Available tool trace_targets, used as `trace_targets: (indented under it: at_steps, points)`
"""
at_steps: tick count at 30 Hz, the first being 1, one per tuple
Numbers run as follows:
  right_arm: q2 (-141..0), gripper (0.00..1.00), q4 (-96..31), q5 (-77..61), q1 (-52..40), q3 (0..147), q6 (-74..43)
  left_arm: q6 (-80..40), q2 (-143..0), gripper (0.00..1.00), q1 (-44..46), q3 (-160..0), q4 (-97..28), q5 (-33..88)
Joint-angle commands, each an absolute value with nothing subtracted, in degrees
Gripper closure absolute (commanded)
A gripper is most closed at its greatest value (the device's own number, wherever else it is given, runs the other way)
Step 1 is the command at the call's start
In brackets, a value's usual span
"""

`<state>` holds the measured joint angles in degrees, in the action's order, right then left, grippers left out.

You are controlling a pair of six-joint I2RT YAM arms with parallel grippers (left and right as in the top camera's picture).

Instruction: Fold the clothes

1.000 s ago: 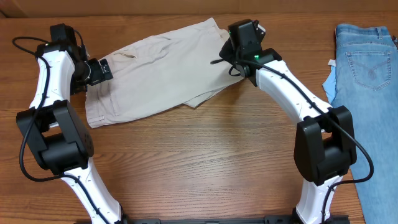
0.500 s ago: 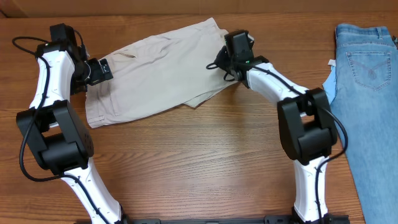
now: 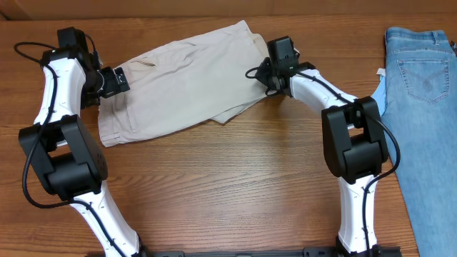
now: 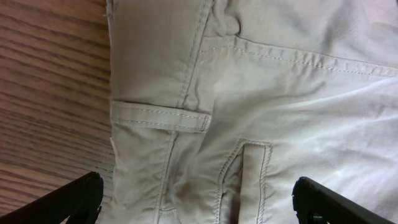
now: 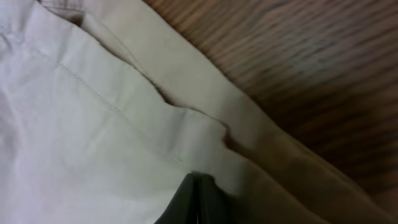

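Wood-grain tabletop (image 3: 235, 178) fills the overhead view, with one arm mounted at each near corner. The trousers (image 3: 178, 78), light beige cotton, lie on the far half of the tabletop, left of centre, folded into a compact bundle set on a slant: the waistband end is toward the left arm and the leg end toward the right arm. A lower layer of the cloth (image 3: 232, 114) shows past the near right edge of the top layer. The left hand (image 3: 116, 80) is at the waistband end with its jaws wide apart. In the left wrist view its two dark fingertips (image 4: 68, 202) stand at the bottom corners, and the cloth between them is not gripped. That view shows a belt loop (image 4: 161, 116) stitched across the waistband, a stitched seam (image 4: 298, 56) and a narrow pocket welt (image 4: 252, 180). The right hand (image 3: 270, 70) is at the near right corner of the bundle. In the right wrist view its fingertips (image 5: 196, 199) are pressed together directly over the beige hem; whether any cloth is caught between them cannot be told. A pair of light-blue denim jeans (image 3: 425, 107) lies flat along the right edge of the tabletop, well apart from the trousers, with one back pocket (image 3: 421, 75) facing up.
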<state>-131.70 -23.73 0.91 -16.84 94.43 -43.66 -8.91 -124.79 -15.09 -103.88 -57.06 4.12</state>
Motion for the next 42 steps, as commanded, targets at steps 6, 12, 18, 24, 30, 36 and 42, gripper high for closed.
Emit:
trace_targets:
  at_steps: [6, 12, 18, 24, 30, 36, 42]
  points:
    - [-133.21, 0.96, -36.32, 7.09, -15.22, 92.99, -50.13, -9.50, -125.45, 0.00, -14.85, -105.21, -56.93, 4.54]
    - [-133.21, 0.96, -43.59, 9.04, -15.18, 92.99, -56.86, -9.50, -125.45, 0.00, -14.87, -105.21, -56.93, 4.54]
    - [-133.08, 0.96, -52.36, 9.43, -15.40, 93.01, -67.68, -9.52, -125.45, 0.00, -14.87, -105.21, -56.90, 4.54]
    - [-130.32, 0.96, -60.80, 10.96, -15.66, 93.08, -78.87, -9.52, -125.45, 0.00, -14.87, -105.21, -56.90, 4.54]
    - [-124.90, 0.96, -69.60, 12.97, -17.32, 93.08, -91.35, -9.50, -125.45, 0.00, -14.87, -105.21, -56.84, 4.54]
    - [-118.80, 0.95, -72.73, 17.96, -17.54, 93.08, -94.13, -9.50, -125.45, 0.00, -14.85, -105.21, -56.69, 4.54]
    - [-115.83, 0.80, -67.44, 21.58, -15.51, 93.08, -77.03, -9.47, -125.45, 0.00, -14.87, -105.21, -56.77, 4.56]
